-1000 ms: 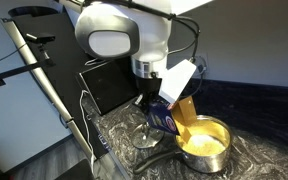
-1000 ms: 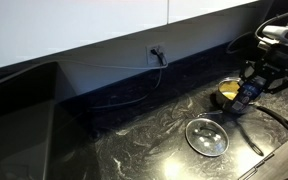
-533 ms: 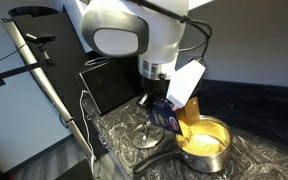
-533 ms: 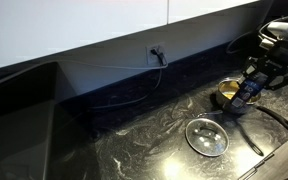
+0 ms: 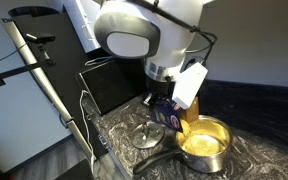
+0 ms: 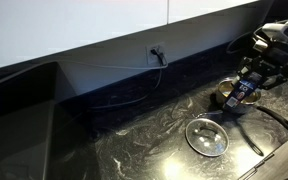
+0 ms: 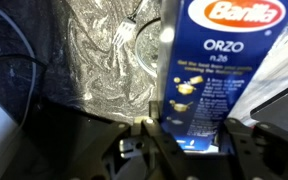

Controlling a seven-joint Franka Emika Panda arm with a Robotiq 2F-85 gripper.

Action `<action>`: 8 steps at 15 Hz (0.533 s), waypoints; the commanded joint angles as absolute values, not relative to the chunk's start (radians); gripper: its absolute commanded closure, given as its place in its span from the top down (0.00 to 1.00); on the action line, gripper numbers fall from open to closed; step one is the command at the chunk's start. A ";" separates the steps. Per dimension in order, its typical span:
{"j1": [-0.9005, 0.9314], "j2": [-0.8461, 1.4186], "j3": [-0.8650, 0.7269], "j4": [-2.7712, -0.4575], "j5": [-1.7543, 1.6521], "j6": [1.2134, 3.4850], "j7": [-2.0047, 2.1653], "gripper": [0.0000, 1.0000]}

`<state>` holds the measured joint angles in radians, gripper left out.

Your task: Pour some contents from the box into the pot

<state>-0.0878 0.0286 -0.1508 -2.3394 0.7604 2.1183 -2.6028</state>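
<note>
The dark marbled countertop [image 6: 134,140] carries the round shiny steel pot [image 5: 210,163]. Just above the pot's rim, the small blue-and-yellow cardboard box [image 5: 172,114] hangs tilted, clamped between the fingers [image 7: 269,150]. It looks light and crushable, so it is best gripped on its broad faces, mid-body.

The jaws clasp the box [image 6: 242,93] above the pot [image 6: 225,93], a lid [image 6: 206,137] lying nearby.

a kitchen: a dark marbled countertop [image 6: 124,140], a wall socket [image 6: 156,52] and white cabinets [image 6: 74,25] above the countertop, a steel pot [image 5: 204,143] on it.
</note>
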 commanded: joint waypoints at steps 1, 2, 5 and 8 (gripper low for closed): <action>-0.100 0.019 -0.131 -2.283 0.790 2.034 -2.601 0.23; -0.099 0.018 -0.127 -2.274 0.794 2.025 -2.600 0.23; -0.099 0.020 -0.120 -2.253 0.800 2.005 -2.600 0.23; -0.099 0.023 -0.117 -2.251 0.798 2.011 -2.600 0.23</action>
<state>-0.0871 0.0287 -0.1247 -2.2674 0.7749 2.0472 -2.6004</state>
